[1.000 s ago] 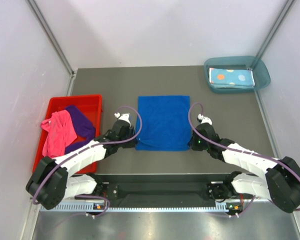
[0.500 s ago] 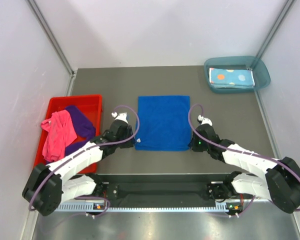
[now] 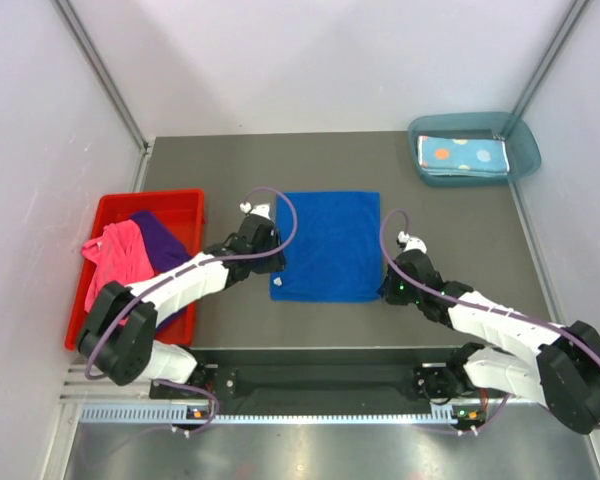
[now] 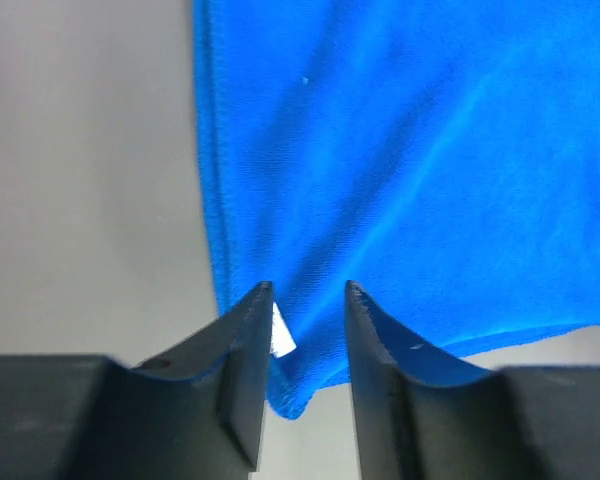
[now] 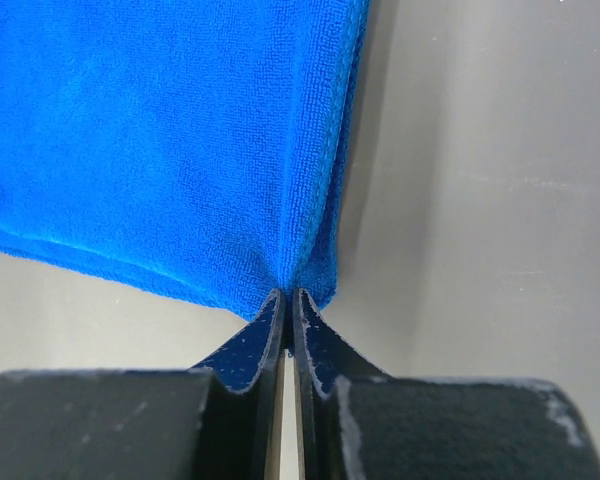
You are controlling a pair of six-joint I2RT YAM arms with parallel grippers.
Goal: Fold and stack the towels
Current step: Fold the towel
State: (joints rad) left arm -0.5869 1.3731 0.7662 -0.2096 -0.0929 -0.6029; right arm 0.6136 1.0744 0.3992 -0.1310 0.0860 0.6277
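Observation:
A blue towel [image 3: 327, 245] lies flat on the grey table. My left gripper [image 3: 275, 272] is open at the towel's near left corner. In the left wrist view [image 4: 308, 292] its jaws stand apart with the bunched blue corner [image 4: 295, 395] and a white tag [image 4: 281, 333] between them. My right gripper [image 3: 382, 294] is shut on the towel's near right corner. In the right wrist view [image 5: 287, 297] the jaws pinch the towel's hem [image 5: 320, 250].
A red bin [image 3: 110, 215] at the left holds a pink towel [image 3: 115, 260] and a purple towel [image 3: 160, 240]. A teal bin [image 3: 520, 160] at the far right holds a folded spotted towel [image 3: 463, 153].
My left arm has swung away from me and to the right, over the towel's left edge. The near left corner now shows a white tag. The right arm has barely moved.

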